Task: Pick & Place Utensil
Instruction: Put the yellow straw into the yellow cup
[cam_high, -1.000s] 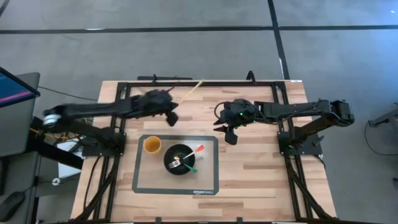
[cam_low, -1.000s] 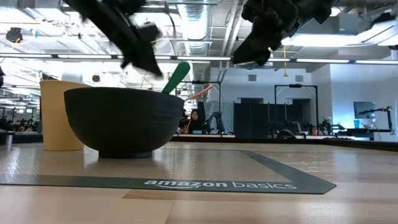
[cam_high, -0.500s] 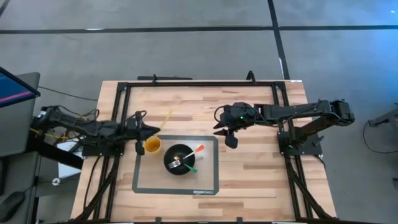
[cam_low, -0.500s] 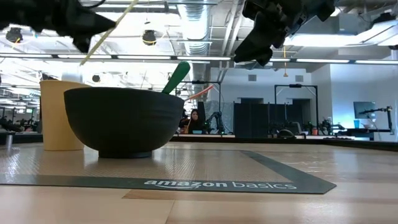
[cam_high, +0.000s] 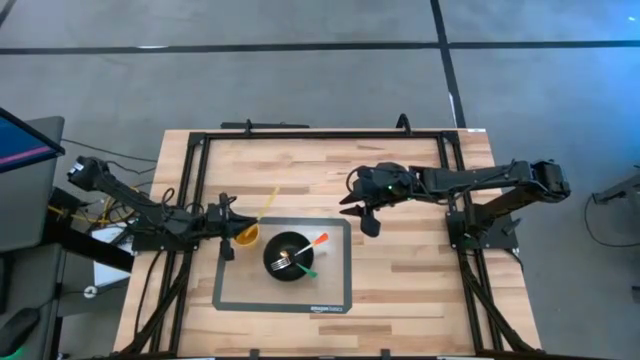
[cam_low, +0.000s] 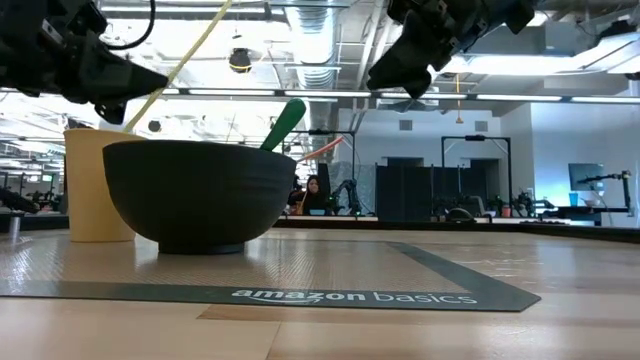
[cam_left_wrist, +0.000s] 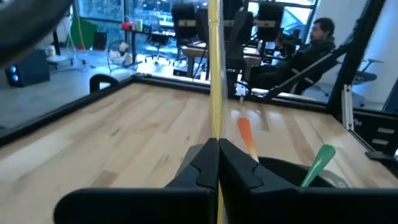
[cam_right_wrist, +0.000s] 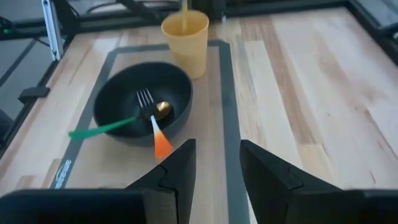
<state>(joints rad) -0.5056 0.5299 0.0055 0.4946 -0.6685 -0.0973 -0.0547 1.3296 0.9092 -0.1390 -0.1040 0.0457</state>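
A thin yellow stick slants up from my left gripper, which is shut on it beside the yellow cup at the grey mat's far left corner. The stick's lower end is at the cup's mouth; whether it reaches inside I cannot tell. A black bowl stands on the mat next to the cup. In it lie a green-handled spoon and an orange-handled fork. My right gripper hovers open above the mat's far right corner, touching nothing. My left gripper pinches the yellow stick near its lower end between its two fingers. The fingers come from the table's left, lying across the stick. The stick is lifted, and its free end slants upward toward the table's far right.
The grey mat lies on the wooden table's near middle. Black frame rails run along the far and side edges. Bare wood spreads right of the mat. Beyond the table, a seated person shows among office chairs.
My left gripper has swung from the far middle of the table toward the left and near edge, arriving beside the yellow cup. It stayed shut on the yellow stick, which travelled with it and now slants up over the cup.
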